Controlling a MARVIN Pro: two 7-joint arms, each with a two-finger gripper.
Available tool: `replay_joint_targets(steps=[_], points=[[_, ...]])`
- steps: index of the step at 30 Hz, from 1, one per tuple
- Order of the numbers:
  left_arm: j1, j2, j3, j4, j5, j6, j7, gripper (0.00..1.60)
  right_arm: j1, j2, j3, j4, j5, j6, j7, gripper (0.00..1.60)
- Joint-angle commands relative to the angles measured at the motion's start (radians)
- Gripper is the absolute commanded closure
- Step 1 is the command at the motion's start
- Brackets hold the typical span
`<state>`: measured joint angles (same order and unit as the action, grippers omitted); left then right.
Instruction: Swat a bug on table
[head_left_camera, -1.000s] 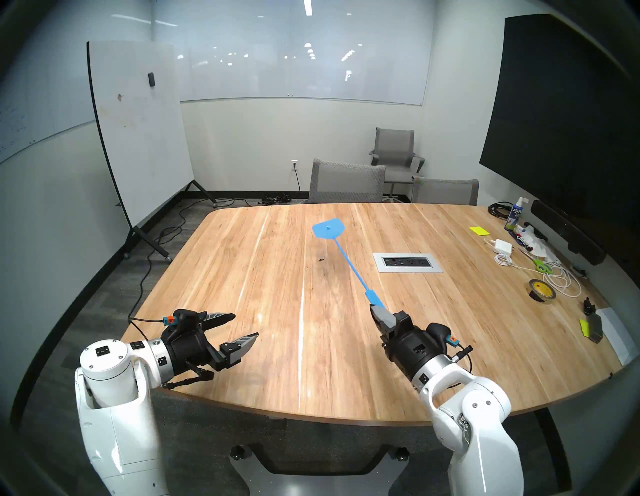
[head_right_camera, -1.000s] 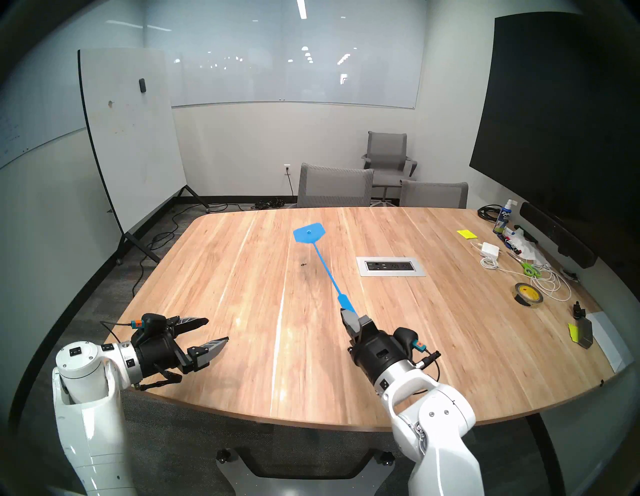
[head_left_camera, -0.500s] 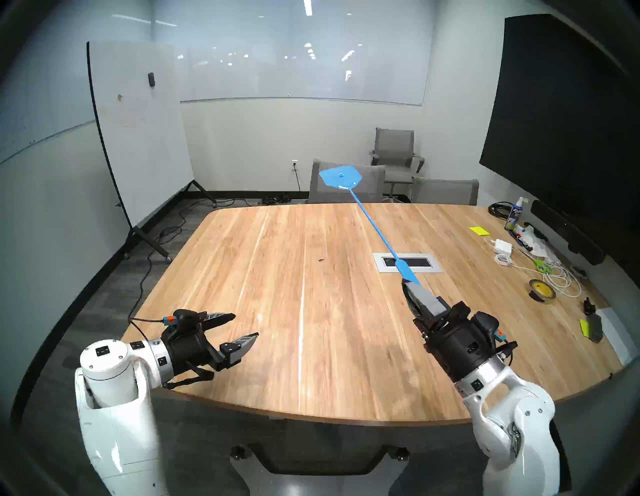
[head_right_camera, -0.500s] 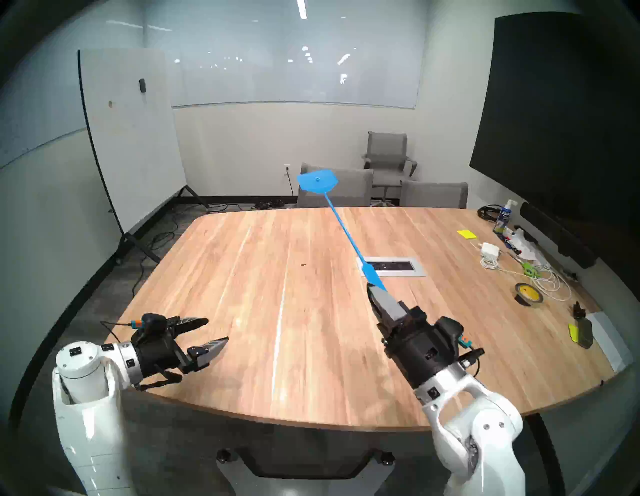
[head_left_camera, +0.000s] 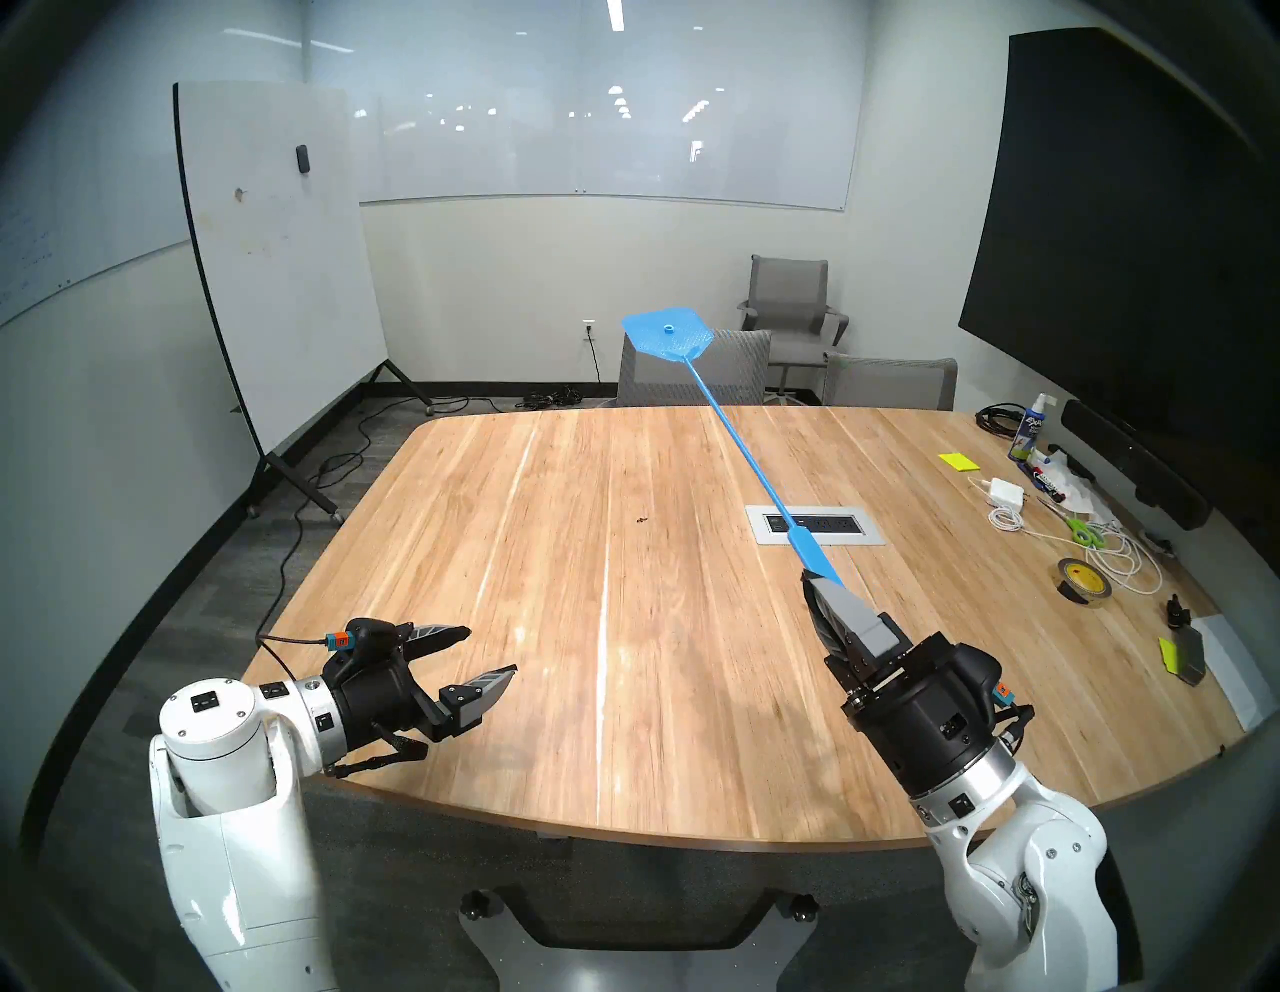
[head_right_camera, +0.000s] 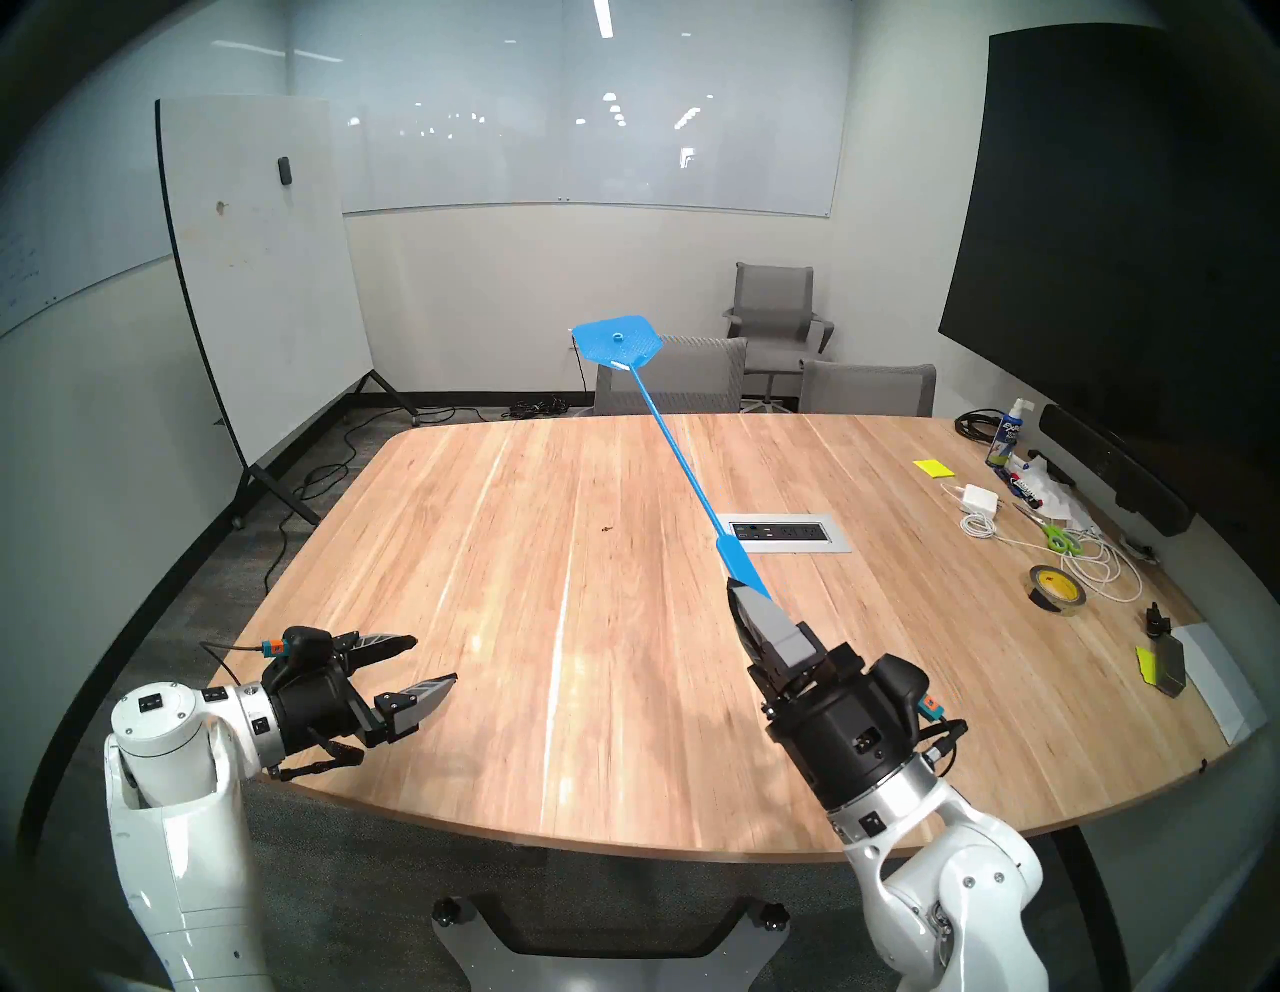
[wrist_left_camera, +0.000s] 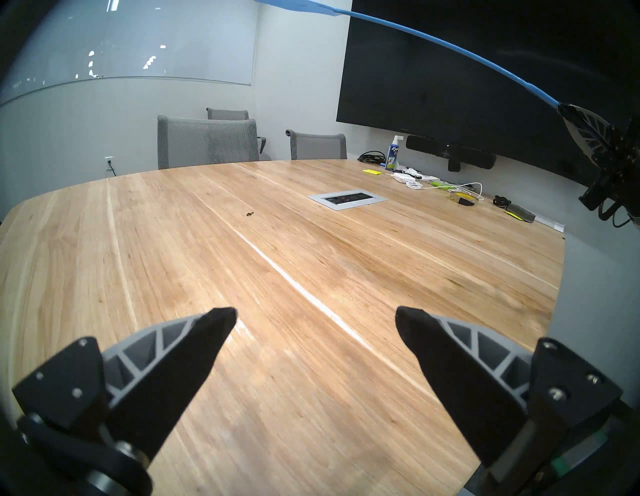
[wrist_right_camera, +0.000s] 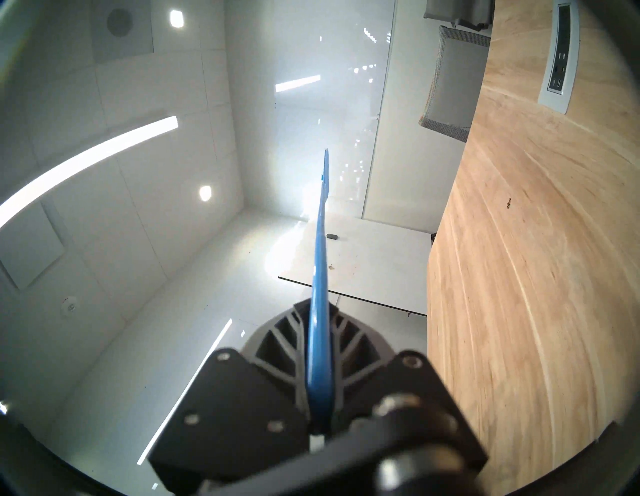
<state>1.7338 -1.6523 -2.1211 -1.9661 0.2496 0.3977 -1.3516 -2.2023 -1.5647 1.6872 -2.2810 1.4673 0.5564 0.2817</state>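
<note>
Presently the bug (head_left_camera: 642, 519) lies mid-frame in the head view, a tiny dark speck on bare wood of the table (head_left_camera: 485, 623), left of the silver outlet panel (head_left_camera: 814, 524) and apart from it. The blue swatter (head_left_camera: 668, 336) is up in the air: head in the upper centre of frame, over the far table edge in front of a grey chair (head_left_camera: 734, 374), shaft slanting down-right to the right gripper (head_left_camera: 821, 589), whose jaws are clamped together on the flat handle end; wrist view confirms the grip, handle pinched between both fingers. Left gripper (head_left_camera: 492, 651) hovers lower left of frame, jaws apart, nothing in them, well clear of the bug. Assessment: wind-up for a strike. To do it well, bring the head down flat, not edge-on, aimed left of the present shaft line, since the bug sits left of it in frame; a firm pinch matters, as the handle may twist on impact. Clearances: open wood all round the target; the panel is the nearest obstacle, on the right. Clutter at the right edge, e.g. tape roll (head_left_camera: 1084, 584), cables, scissors, is well apart from the swing path. Left arm likewise no obstruction.
</note>
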Motion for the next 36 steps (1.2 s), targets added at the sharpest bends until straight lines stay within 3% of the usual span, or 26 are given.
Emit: replay_joint_targets(steps=[1, 10, 11, 12, 13, 19, 25, 29, 30, 32, 34, 35, 36], points=[[-0.001, 0.002, 0.001, -0.011, -0.004, -0.001, -0.001, 0.0, 0.099, -0.017, -0.071, 0.098, -0.073, -0.023, -0.1, 1.6], [-0.003, 0.003, 0.001, -0.009, -0.003, -0.001, -0.002, 0.0, 0.204, -0.028, -0.127, 0.271, -0.125, -0.072, -0.313, 1.6], [-0.003, 0.002, 0.001, -0.009, -0.002, -0.001, -0.002, 0.0, 0.185, -0.019, -0.132, 0.26, -0.124, -0.085, -0.305, 1.6], [-0.002, 0.003, 0.001, -0.01, -0.003, -0.001, -0.002, 0.0, 0.225, -0.024, -0.139, 0.263, -0.112, -0.081, -0.359, 1.6], [-0.003, 0.002, 0.001, -0.01, -0.002, -0.001, -0.002, 0.0, 0.203, -0.018, -0.142, 0.244, -0.109, -0.093, -0.349, 1.6], [-0.002, 0.002, 0.001, -0.01, -0.003, -0.001, -0.002, 0.0, 0.27, -0.016, -0.174, 0.202, -0.078, -0.114, -0.492, 1.6], [-0.001, 0.002, 0.001, -0.013, -0.004, -0.001, -0.001, 0.0, 0.246, -0.015, -0.191, 0.127, -0.045, -0.146, -0.612, 1.6], [0.0, 0.002, 0.002, -0.013, -0.004, -0.001, -0.001, 0.0, 0.197, -0.017, -0.171, 0.072, -0.021, -0.101, -0.557, 1.6], [-0.001, 0.002, 0.001, -0.013, -0.004, -0.001, -0.001, 0.0, 0.192, 0.002, -0.169, 0.07, -0.037, -0.108, -0.506, 1.6], [-0.001, 0.002, 0.001, -0.013, -0.004, -0.001, -0.001, 0.0, 0.192, 0.02, -0.157, 0.064, -0.011, -0.092, -0.503, 1.6], [-0.001, 0.003, 0.001, -0.012, -0.004, -0.001, -0.001, 0.0, 0.147, 0.042, -0.137, 0.006, -0.006, -0.072, -0.45, 1.6], [-0.001, 0.002, 0.001, -0.012, -0.003, -0.001, -0.002, 0.0, 0.175, 0.047, -0.133, 0.03, -0.006, -0.083, -0.474, 1.6], [-0.001, 0.003, 0.001, -0.012, -0.004, -0.001, -0.001, 0.0, 0.133, 0.055, -0.118, -0.012, -0.009, -0.072, -0.416, 1.6]])
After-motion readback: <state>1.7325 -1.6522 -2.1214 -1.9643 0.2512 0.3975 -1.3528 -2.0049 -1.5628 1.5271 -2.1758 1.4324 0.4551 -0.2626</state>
